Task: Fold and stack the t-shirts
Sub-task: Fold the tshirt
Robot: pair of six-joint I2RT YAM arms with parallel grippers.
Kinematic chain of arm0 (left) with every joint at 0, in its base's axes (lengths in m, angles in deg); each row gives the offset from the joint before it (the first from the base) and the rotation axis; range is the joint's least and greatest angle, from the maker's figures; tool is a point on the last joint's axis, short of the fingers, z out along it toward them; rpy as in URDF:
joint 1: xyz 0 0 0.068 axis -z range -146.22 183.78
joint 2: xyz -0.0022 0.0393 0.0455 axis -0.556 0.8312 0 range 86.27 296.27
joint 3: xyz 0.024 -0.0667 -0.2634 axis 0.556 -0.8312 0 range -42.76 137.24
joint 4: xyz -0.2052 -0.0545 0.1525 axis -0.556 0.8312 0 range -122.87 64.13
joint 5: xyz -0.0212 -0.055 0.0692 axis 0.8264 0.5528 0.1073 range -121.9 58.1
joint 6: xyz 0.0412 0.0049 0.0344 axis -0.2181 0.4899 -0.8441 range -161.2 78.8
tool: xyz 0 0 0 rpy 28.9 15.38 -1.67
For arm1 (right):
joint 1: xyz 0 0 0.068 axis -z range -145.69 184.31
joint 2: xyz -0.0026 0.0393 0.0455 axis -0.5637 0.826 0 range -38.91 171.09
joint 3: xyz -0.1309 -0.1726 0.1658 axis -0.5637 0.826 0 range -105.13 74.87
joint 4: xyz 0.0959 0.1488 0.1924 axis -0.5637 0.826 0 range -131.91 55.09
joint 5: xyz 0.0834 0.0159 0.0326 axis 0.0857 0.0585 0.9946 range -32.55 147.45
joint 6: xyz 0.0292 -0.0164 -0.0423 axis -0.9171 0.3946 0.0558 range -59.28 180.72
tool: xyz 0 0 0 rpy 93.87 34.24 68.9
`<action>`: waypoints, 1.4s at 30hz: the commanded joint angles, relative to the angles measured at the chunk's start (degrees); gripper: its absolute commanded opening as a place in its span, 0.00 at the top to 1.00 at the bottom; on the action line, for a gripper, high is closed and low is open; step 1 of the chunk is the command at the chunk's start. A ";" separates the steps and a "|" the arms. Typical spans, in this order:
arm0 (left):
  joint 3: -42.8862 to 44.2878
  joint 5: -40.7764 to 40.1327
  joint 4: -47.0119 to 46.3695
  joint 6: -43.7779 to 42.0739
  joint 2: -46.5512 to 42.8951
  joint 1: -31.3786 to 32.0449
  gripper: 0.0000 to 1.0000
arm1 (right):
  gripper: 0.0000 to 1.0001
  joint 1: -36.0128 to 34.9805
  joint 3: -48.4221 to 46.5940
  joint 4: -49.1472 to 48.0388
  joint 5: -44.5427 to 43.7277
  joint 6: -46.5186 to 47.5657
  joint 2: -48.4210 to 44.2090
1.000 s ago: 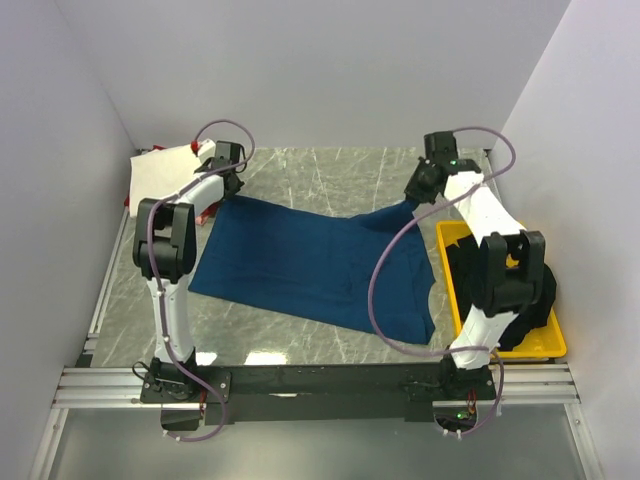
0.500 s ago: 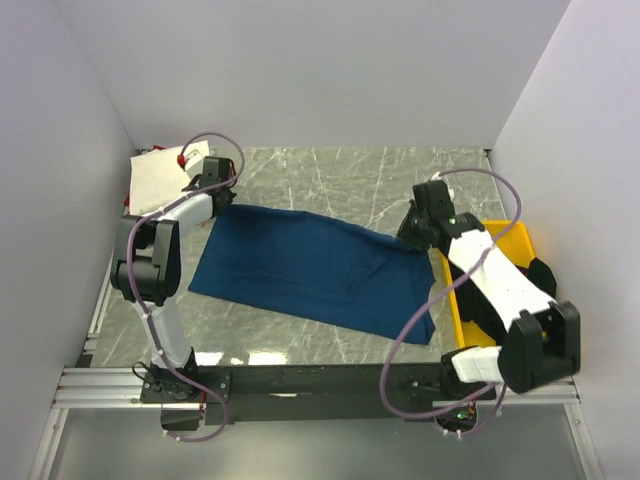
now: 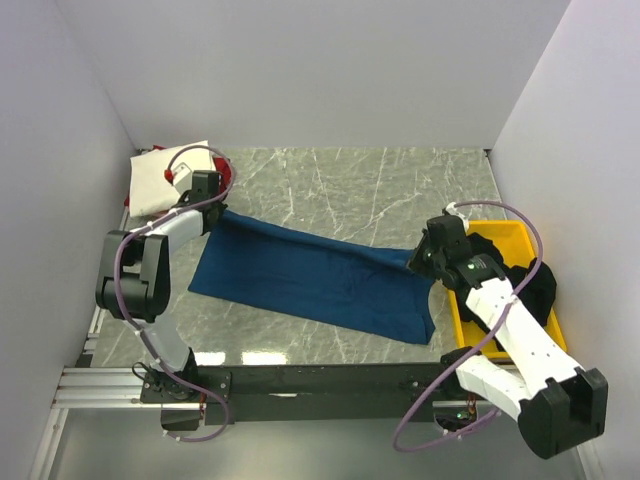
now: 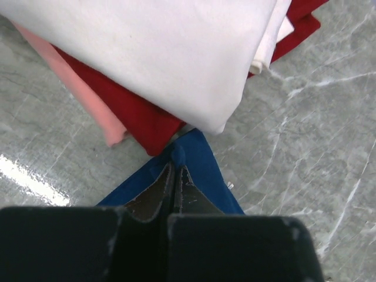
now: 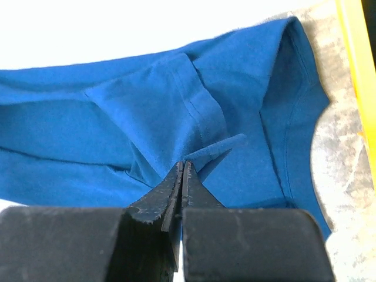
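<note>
Firmly, left claw (image 4: pixel 175 168) and right claw (image 5: pixel 182 171) pinch the blue t-shirt (image 3: pixel 310 275).

plain white walls (image 3: pixel 310 70); grey marble tabletop (image 3: pixel 390 190)

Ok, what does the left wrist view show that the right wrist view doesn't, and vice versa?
Only the left wrist view shows the folded pile: a cream t-shirt lying on a red t-shirt, with a pink cloth edge showing beside it. Only the right wrist view shows the yellow tray rim and the neckline of the dark blue t-shirt. Both show the marble table and a gripper shut on a pinch of that shirt: the left gripper and the right gripper.
</note>
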State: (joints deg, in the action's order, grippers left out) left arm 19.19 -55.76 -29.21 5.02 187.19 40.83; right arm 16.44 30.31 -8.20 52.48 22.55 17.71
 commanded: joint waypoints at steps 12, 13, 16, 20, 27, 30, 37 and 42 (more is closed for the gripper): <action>-2.54 -0.40 -5.33 0.19 -1.87 -2.39 0.99 | 1.00 -0.33 8.34 1.53 2.78 -1.03 -9.86; -2.80 -0.23 -5.59 0.28 -2.05 -2.39 0.99 | 1.00 -0.41 8.69 1.88 2.69 -1.03 -10.56; -3.86 0.12 -6.03 0.80 -2.31 -2.39 0.99 | 1.00 -0.41 9.92 2.58 2.51 -1.29 -12.14; -5.87 0.48 -6.82 1.51 -2.40 -2.48 0.99 | 1.00 -0.41 10.72 3.55 3.74 -2.17 -13.73; -9.92 0.30 -7.97 2.56 -4.33 -2.48 0.99 | 1.00 -0.41 11.33 5.83 4.79 -4.80 -16.36; -11.15 0.13 -8.32 3.00 -4.95 -2.39 0.99 | 1.00 -0.33 12.29 6.19 6.10 -5.94 -17.33; -14.14 0.39 -9.55 3.35 -6.35 -2.39 0.99 | 1.00 -0.50 13.71 8.38 5.77 -7.70 -20.31; -15.02 -0.05 -9.02 3.61 -7.84 -2.39 0.99 | 1.00 -0.33 13.00 10.40 5.24 -8.32 -21.81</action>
State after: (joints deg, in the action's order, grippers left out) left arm 4.48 -55.25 -36.51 7.84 182.47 38.71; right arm 16.42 44.15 0.22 58.58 15.11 -2.75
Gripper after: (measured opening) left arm 0.015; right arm 0.008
